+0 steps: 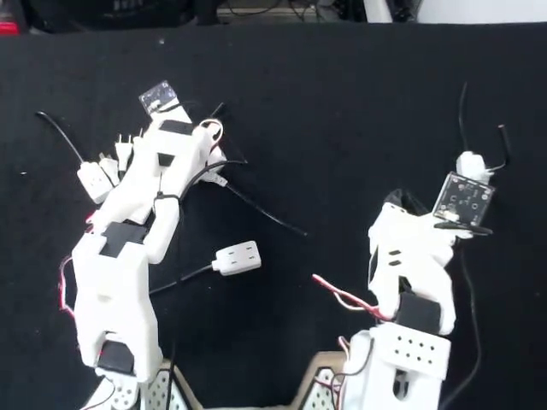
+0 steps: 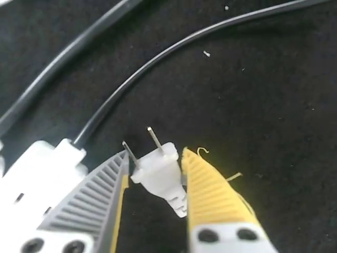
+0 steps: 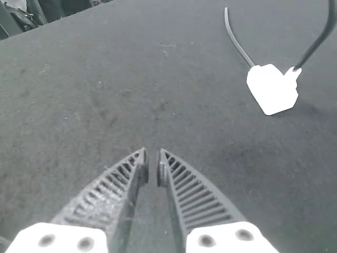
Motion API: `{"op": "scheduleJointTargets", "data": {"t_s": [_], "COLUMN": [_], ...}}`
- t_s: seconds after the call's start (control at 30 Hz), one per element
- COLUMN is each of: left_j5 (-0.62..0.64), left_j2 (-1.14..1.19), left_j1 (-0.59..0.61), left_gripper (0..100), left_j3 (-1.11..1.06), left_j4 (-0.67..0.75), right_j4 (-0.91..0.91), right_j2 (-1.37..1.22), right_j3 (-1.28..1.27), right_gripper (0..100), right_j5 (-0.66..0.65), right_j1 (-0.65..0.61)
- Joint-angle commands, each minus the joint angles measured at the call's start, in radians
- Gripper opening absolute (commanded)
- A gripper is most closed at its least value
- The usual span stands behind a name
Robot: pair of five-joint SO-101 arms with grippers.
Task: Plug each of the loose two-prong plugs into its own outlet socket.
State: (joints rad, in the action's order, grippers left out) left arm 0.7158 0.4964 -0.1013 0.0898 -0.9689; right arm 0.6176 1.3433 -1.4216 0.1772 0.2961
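Two jaws of the left gripper (image 2: 155, 154) clamp a white plug (image 2: 158, 171) left of the desk's centre, prongs pointing away from the wrist, a socket (image 2: 37, 168) just beside; the right gripper (image 3: 151, 166), jaws nearly together, is empty.

from above, the left arm (image 1: 162, 171) lies over the cluster of plugs (image 1: 122, 155), so how many sit beneath it can't be told. at the left wrist, the outlet block (image 2: 31, 174) runs off the picture's edge, and the plug (image 2: 158, 171) has its tail tucked behind the yellow finger (image 2: 210, 195). the white block (image 3: 271, 88) is washed out, and its cords (image 3: 235, 39) run out of the picture.
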Motion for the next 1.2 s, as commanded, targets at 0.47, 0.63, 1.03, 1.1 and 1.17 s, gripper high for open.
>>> {"op": "scheduleJointTargets", "data": {"t_s": [0.47,0.63,1.03,1.1,1.17], "left_j5": [-0.023,-0.164,-0.137,-0.101,-0.092], "left_j2": [-0.095,-0.104,-0.104,-0.104,-0.103], "left_j1": [-0.045,-0.111,-0.300,-0.326,-0.346], "left_gripper": [3,3,3,3,3], "left_j3": [0.627,0.610,0.490,0.463,0.437], "left_j4": [-0.707,-0.790,-0.755,-0.720,-0.675], "right_j4": [0.003,0.008,0.316,0.400,0.460], "right_j2": [0.019,0.019,0.070,0.104,0.143], "right_j3": [0.053,0.051,0.231,0.225,0.199], "right_gripper": [3.2,3.2,3.3,3.3,4.2], "right_j5": [0.002,0.002,-0.051,-0.166,-0.302], "right_j1": [-0.068,-0.091,-0.100,-0.100,-0.094]}}
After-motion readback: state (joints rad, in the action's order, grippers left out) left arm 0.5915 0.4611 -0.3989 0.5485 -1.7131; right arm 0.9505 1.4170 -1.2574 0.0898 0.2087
